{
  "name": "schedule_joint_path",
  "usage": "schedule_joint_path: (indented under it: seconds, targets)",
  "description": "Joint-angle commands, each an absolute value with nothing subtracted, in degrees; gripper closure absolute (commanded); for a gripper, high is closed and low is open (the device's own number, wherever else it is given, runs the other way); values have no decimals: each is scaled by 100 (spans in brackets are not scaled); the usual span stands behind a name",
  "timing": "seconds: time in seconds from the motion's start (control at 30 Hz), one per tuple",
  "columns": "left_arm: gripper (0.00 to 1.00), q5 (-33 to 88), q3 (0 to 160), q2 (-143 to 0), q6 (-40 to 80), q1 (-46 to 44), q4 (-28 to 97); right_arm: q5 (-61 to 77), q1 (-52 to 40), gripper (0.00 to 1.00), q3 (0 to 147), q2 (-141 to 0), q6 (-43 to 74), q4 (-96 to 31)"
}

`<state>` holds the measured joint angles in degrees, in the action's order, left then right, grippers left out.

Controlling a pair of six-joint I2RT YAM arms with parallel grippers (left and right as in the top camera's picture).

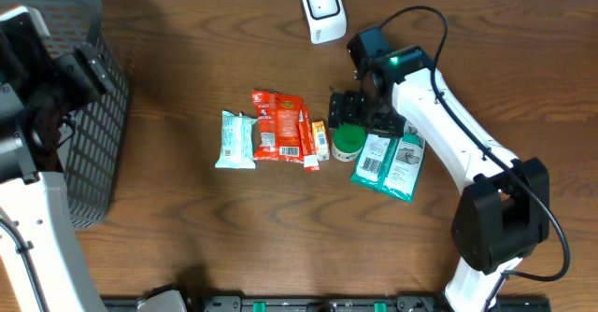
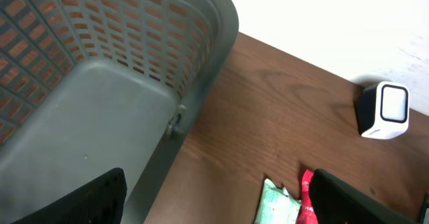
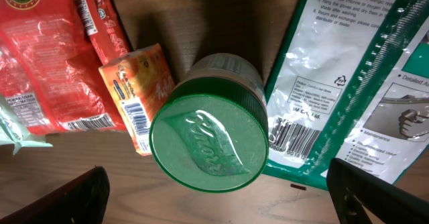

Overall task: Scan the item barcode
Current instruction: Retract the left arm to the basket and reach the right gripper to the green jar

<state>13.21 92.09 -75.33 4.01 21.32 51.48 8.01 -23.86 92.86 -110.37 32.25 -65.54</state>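
Right wrist shows the right gripper [image 3: 218,196] spread over the jar [image 3: 209,140] (hard, likely slippery); pinch at three and nine o'clock.

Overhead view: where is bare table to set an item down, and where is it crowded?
Bare wood lies between the basket and the pale green packet, and along the front edge. Crowded: the row from that packet through the red packet and green-lidded jar to the glove bag, with the right gripper over the jar.
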Motion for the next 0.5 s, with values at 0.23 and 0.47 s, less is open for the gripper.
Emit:
schedule_joint_path:
  seconds: [0.23, 0.47]
  targets:
    - [13, 1352, 9286, -7559, 325, 2143, 5166, 757, -2521, 1, 9080, -11076, 3837, -6392]
    - [13, 1352, 9286, -7559, 325, 2143, 5166, 757, -2598, 1, 8578, -11076, 3918, -5940]
